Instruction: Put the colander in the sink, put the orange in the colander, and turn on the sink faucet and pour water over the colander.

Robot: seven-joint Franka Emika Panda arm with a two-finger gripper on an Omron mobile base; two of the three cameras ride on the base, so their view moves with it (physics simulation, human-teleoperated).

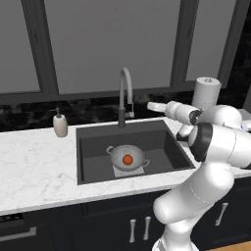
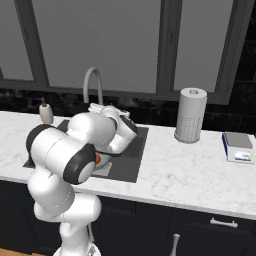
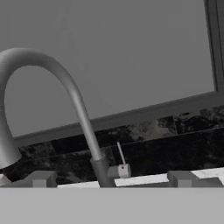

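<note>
Marble counter with dark sink, colander on its floor holding orange; gripper spread wide and empty, sink faucet just ahead, its lever stem beyond fingertips.

Matt grey metal faucet; veined marble counter

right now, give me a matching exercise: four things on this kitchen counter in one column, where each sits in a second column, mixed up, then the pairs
1. small round orange fruit
2. silver-grey metal colander
3. beige soap dispenser
4. white paper towel roll

a. counter left of the sink
b. on the sink floor
c. inside the colander
d. counter right of the sink

Pairs: 1-c, 2-b, 3-a, 4-d
</note>
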